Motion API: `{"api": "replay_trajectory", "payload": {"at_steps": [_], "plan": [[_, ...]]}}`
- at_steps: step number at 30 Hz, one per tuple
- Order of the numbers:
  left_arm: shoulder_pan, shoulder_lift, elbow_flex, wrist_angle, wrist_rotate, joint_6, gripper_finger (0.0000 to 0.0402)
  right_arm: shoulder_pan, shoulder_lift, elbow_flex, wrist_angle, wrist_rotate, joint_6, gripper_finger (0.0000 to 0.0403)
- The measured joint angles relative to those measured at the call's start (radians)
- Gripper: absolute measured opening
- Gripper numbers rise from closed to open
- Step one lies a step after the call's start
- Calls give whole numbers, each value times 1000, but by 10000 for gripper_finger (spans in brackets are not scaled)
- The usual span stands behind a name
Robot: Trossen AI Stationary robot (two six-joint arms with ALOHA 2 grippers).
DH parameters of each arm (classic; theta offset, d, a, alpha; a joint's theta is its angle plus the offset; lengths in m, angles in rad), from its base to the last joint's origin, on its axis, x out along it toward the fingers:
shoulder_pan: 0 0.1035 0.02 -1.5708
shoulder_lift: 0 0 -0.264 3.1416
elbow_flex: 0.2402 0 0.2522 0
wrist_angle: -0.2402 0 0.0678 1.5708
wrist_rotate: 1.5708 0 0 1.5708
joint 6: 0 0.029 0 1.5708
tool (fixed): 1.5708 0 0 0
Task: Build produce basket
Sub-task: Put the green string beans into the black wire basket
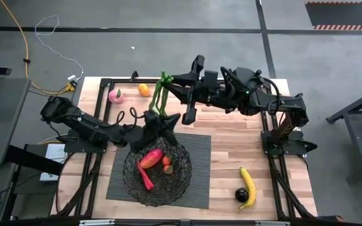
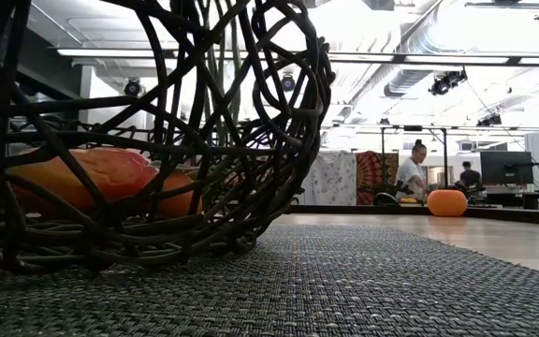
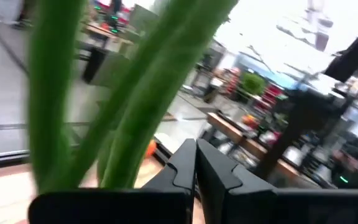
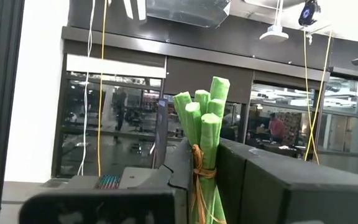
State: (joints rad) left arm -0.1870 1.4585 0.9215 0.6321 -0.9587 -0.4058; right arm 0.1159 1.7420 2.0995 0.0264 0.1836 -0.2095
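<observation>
Bundle of green beans (image 1: 159, 94) held between two arms above the far rim of the basket (image 1: 158, 168). The right gripper (image 1: 167, 80) is clamped narrow on the tied upper end of the bundle; the right wrist view shows the stalk tops and a brown tie (image 4: 197, 163) rising between its fingers. The left gripper (image 1: 158, 118) is fully closed at the lower end of the bundle, and the left wrist view shows the green stalks just ahead of its shut fingers; whether the stalks are actually pinched there cannot be told. Gripping both ends probably keeps the long, limp bundle in line while it is steered down into the wire bowl.

The basket sits on a dark ribbed mat (image 1: 193, 157) at the near middle of the desk (image 1: 231, 141). It already holds a red pepper, a large red-orange mango-like fruit and two small orange-red fruits, lying low against the mesh where the bowl's curve lets them settle.

Remaining produce lies loose on the desk: a pink peach (image 1: 115, 96) and an orange (image 1: 143, 90) at the far edge, a yellow banana (image 1: 248, 186) touching a dark round fruit (image 1: 241, 195) at the near right. The task appears roughly half done.
</observation>
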Motion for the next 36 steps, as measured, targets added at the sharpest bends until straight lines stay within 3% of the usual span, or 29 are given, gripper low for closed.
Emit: {"api": "replay_trajectory", "payload": {"at_steps": [8, 14, 20, 28, 36], "plan": [[18, -2, 0, -44, -102, 59, 0, 34, 0, 0, 20, 31, 3, 25], [38, -25, 0, -51, -115, 123, 0, 96, -10, 0, -35, 85, -1, 25], [43, -115, 0, -118, -127, 231, 0, 158, -16, 2, -125, 228, -32, 25], [76, -245, 0, -315, -148, 295, 0, 187, -16, 2, -161, 251, 18, 25], [123, -312, 0, -378, -150, 319, 0, 235, -16, -3, -222, 341, 55, 25]]}}
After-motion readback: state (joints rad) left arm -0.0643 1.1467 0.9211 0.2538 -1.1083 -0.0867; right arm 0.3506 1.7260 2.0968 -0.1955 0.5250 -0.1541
